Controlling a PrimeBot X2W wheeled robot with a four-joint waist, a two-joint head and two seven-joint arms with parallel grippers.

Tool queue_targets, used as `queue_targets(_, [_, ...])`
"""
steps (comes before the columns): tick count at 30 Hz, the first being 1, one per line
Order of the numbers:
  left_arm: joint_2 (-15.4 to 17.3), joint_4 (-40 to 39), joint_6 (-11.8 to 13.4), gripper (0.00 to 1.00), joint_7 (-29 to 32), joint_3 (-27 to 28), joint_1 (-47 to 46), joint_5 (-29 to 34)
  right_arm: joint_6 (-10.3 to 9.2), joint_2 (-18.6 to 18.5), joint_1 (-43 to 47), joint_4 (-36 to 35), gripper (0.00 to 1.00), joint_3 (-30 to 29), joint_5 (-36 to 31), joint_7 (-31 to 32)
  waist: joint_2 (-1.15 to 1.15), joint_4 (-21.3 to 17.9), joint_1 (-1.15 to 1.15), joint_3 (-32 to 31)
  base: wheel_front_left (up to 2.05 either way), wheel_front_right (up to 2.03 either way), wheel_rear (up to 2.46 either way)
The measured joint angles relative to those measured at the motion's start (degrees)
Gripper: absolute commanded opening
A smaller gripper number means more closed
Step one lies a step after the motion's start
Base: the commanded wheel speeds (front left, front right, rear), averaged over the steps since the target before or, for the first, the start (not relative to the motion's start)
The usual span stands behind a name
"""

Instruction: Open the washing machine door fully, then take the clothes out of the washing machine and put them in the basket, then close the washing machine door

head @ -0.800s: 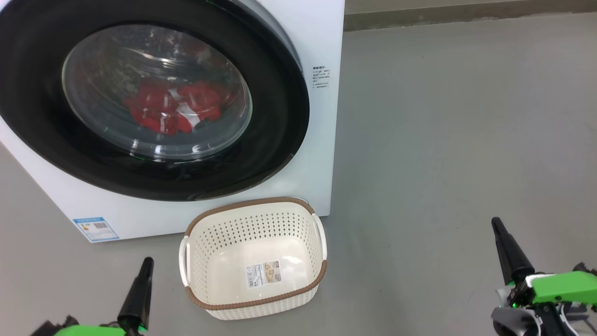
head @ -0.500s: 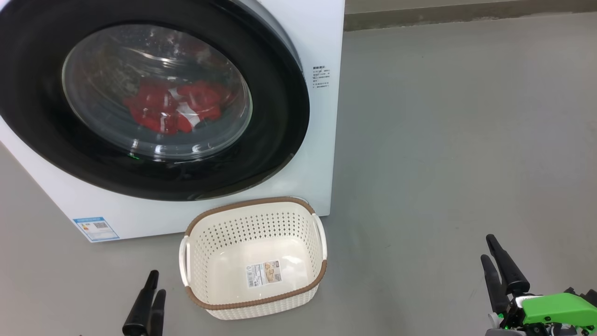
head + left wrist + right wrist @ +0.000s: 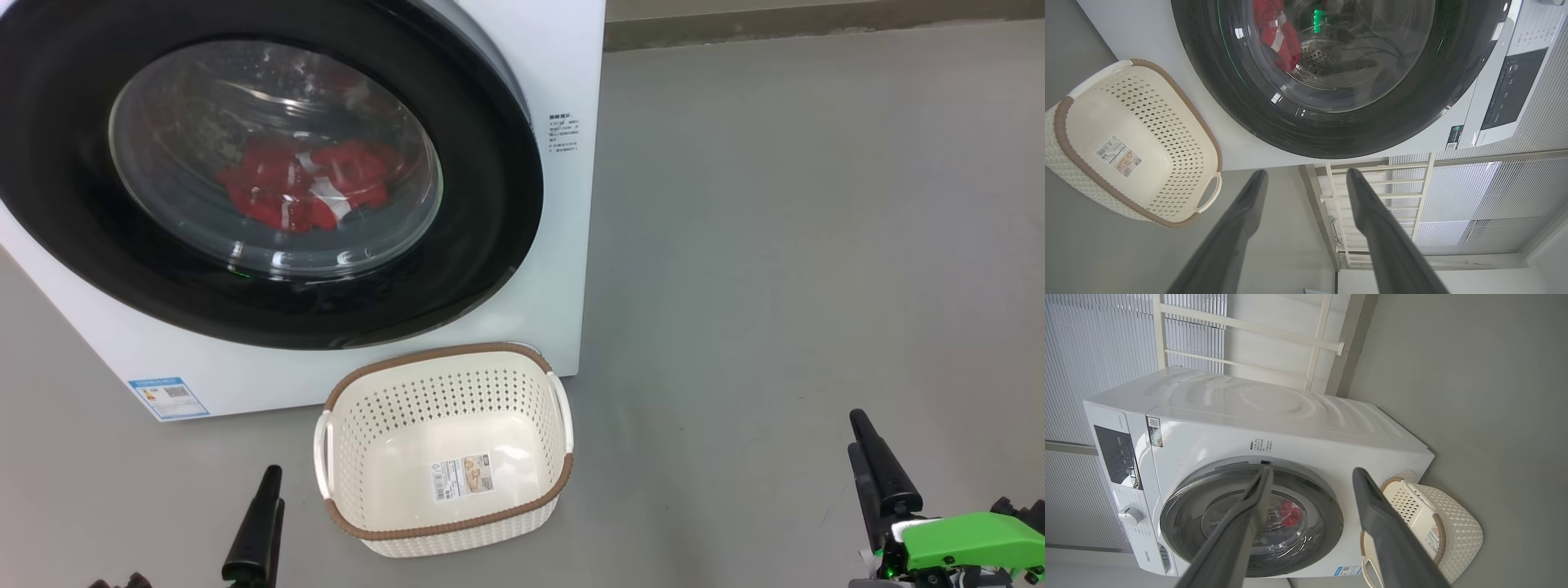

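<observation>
The washing machine [image 3: 563,73] stands at the left of the head view. Its black-rimmed washing machine door [image 3: 490,204] stands slightly ajar from the front. Through the glass the red and white clothes [image 3: 302,192] lie in the drum, and they show red in the left wrist view [image 3: 1280,36]. The cream basket [image 3: 445,355] sits on the floor before the washer, with nothing but a sticker in it. My left gripper [image 3: 276,486] hangs low, left of the basket, its fingers apart [image 3: 1306,173]. My right gripper [image 3: 856,431] is far right, open [image 3: 1310,471], holding nothing.
Bare grey floor [image 3: 775,245] spreads to the right of the washer up to a wall base [image 3: 816,28]. A white railing [image 3: 1380,196] and slatted wall stand beside the machine. The dark control panel [image 3: 1118,457] is on the washer's upper front.
Both grippers have opened, so each now shows two fingers. The door, clothes and basket have not moved.
</observation>
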Motion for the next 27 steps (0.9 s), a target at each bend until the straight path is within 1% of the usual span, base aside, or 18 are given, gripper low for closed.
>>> queue_targets(8, [0.0,-1.2,0.0,1.00,-1.5,-0.4,0.0,7.4,0.00,-0.1,0.4,-0.6,1.00,0.5,-5.9,-1.3,0.00,0.0,0.00,0.2,0.00,0.00,0.00])
queue_targets(18, [0.0,-2.4,0.0,1.00,-3.0,-0.8,0.3,16.7,0.01,-0.2,1.3,-1.5,1.00,0.8,-15.1,-2.8,0.00,0.1,0.00,0.3,0.00,0.00,0.00])
queue_targets(27, [0.0,-3.2,0.0,1.00,-4.5,-1.0,0.4,24.6,0.01,-0.3,1.4,-2.6,1.00,0.9,-20.7,-4.3,0.00,0.1,0.00,0.3,0.00,0.00,0.00])
